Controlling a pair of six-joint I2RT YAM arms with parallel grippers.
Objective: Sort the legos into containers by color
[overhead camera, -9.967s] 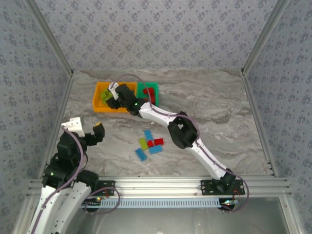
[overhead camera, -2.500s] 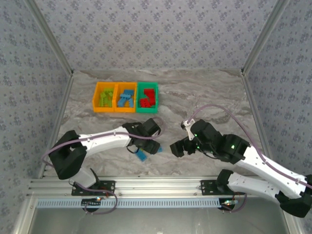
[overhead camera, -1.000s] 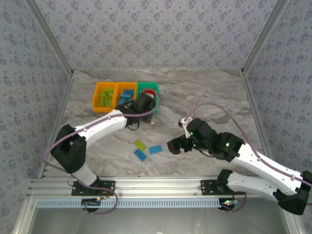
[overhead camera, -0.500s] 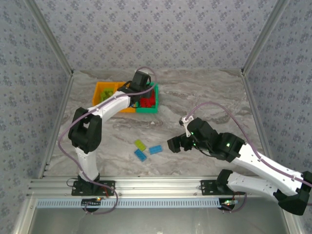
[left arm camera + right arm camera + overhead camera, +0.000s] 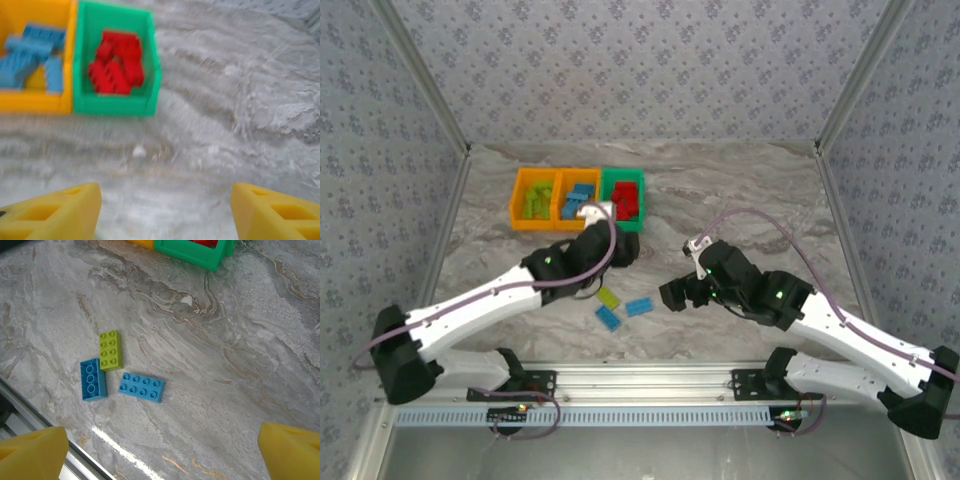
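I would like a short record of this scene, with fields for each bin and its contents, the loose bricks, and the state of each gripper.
left orange bin: lime green bricks
middle orange bin: blue bricks
green bin: red bricks
loose on table: lime brick, dark blue brick, light blue brick, close together
left gripper: jaws open, empty
right gripper: jaws open, empty
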